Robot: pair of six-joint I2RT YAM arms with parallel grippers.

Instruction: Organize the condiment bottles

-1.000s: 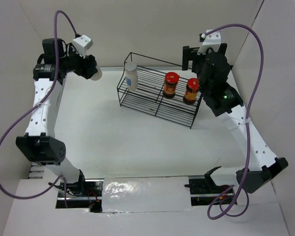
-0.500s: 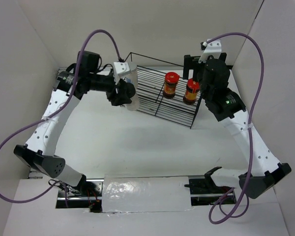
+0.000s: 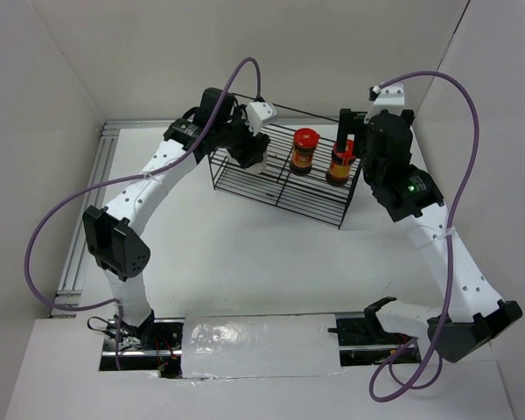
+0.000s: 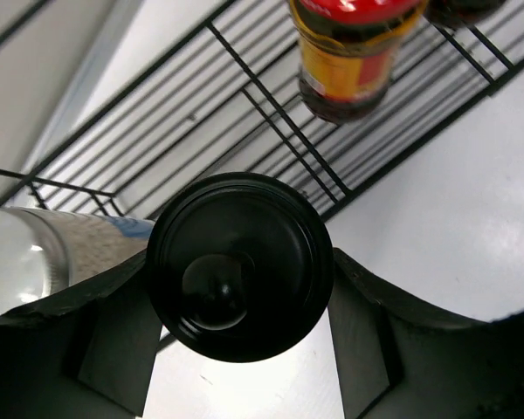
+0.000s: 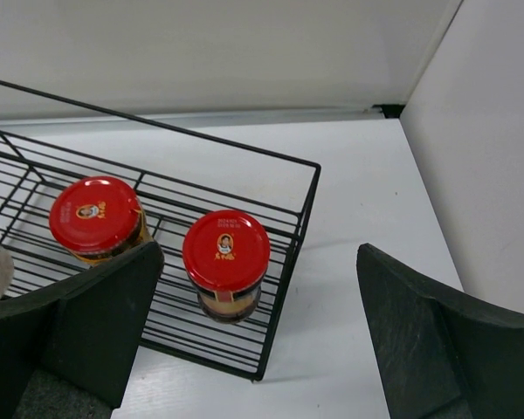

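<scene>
- The left tool (image 3: 249, 147), a second ago off to the left, now hangs at the black wire rack (image 3: 284, 188), clamped on the pale black-capped bottle (image 4: 236, 262).
- The white silver-capped cylinder (image 4: 35, 257) stands just beside it.
- The right tool (image 3: 348, 138), fingers wide apart and empty, hovers over one brown red-lidded jar (image 5: 226, 250); the second red-lidded jar (image 5: 96, 214) is beside it.
- The last bottle looks ready to be lowered in.

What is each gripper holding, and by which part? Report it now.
The left gripper is shut on the black-capped bottle, with its fingers pressing opposite sides near the top. The right gripper is open and holds nothing.
</scene>
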